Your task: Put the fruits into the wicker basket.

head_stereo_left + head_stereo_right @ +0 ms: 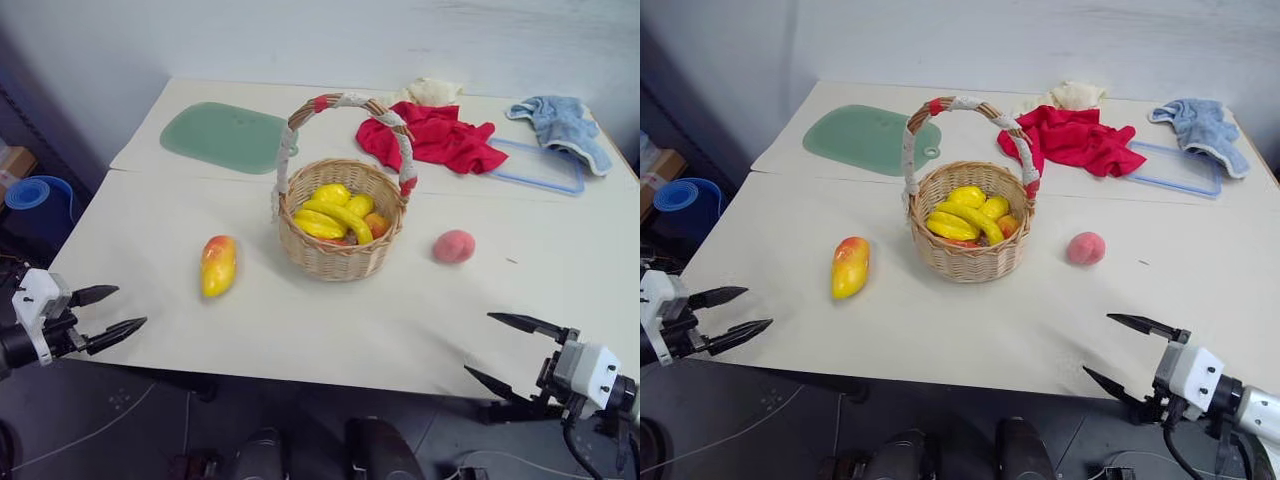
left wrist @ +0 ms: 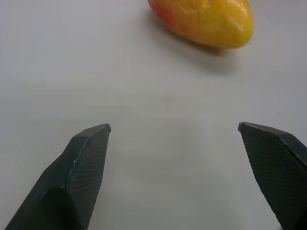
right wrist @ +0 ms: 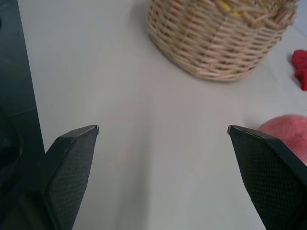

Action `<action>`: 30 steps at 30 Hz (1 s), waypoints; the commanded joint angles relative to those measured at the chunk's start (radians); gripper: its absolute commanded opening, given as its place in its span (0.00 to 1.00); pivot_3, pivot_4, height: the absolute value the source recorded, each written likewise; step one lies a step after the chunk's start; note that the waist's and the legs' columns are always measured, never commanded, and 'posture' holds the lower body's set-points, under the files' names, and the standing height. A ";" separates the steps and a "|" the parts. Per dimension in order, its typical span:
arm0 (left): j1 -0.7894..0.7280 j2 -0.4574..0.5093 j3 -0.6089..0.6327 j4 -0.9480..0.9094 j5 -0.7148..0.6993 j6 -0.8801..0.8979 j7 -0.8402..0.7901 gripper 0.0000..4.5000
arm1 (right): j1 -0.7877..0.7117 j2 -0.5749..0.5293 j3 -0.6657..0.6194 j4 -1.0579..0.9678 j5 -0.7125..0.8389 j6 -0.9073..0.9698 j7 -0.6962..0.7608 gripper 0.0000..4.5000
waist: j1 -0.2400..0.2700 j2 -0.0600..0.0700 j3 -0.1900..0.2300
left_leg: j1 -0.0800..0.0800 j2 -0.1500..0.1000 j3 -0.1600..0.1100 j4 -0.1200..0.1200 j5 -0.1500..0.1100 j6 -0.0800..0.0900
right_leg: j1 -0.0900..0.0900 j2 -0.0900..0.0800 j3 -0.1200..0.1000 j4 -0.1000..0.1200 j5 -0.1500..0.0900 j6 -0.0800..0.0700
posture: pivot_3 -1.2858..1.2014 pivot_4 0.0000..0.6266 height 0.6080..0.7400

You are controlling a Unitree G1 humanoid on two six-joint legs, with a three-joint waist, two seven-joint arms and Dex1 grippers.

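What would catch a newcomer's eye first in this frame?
The wicker basket at the table's centre, already holding yellow fruit under its tall arched handle. The mango lies on the table to its left and the peach to its right, with a red cloth behind.

Cream table [image 1: 300,330], pale wall [image 1: 300,40], dark grey floor [image 1: 120,410].

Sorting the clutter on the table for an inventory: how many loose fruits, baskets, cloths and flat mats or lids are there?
Loose fruits: 2 (mango, peach)
Baskets: 1
Cloths: 3 (red, blue, cream)
Mats or lids: 2 (green, blue-rimmed)
Total: 8
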 commanded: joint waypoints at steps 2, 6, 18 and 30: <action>-0.159 0.101 0.056 0.011 -0.145 0.339 0.017 1.00 | -0.117 -0.044 0.011 -0.204 0.188 0.186 -0.105 0.99 | 0.004 0.001 0.000 | 0.000 -0.001 0.000 0.001 0.000 0.000 | 0.000 -0.001 0.000 0.001 0.000 0.000 | 0.52 0.24 1.00; -0.332 0.134 -0.028 0.035 -0.202 0.662 0.094 1.00 | -0.261 0.010 0.115 -0.273 0.161 0.208 -0.174 0.99 | 0.006 0.001 0.000 | 0.000 -0.001 -0.001 0.000 0.001 -0.001 | -0.001 -0.001 -0.001 0.002 0.000 -0.001 | 0.52 0.24 1.00; -0.689 -0.210 -0.270 0.042 -0.123 0.899 0.415 1.00 | -0.224 0.073 0.158 -0.255 0.090 0.156 -0.124 0.99 | 0.032 -0.002 0.000 | -0.018 -0.002 0.000 0.017 0.000 -0.001 | -0.015 0.000 -0.006 0.015 0.003 0.005 | 0.52 0.24 1.00; -0.806 -0.413 -0.454 0.062 -0.024 0.802 0.447 0.81 | -0.129 0.098 0.161 -0.272 0.042 0.124 -0.111 1.00 | 0.031 -0.005 0.001 | -0.016 -0.003 0.004 0.021 0.003 0.000 | -0.013 -0.001 -0.005 0.014 0.003 0.005 | 0.52 0.24 1.00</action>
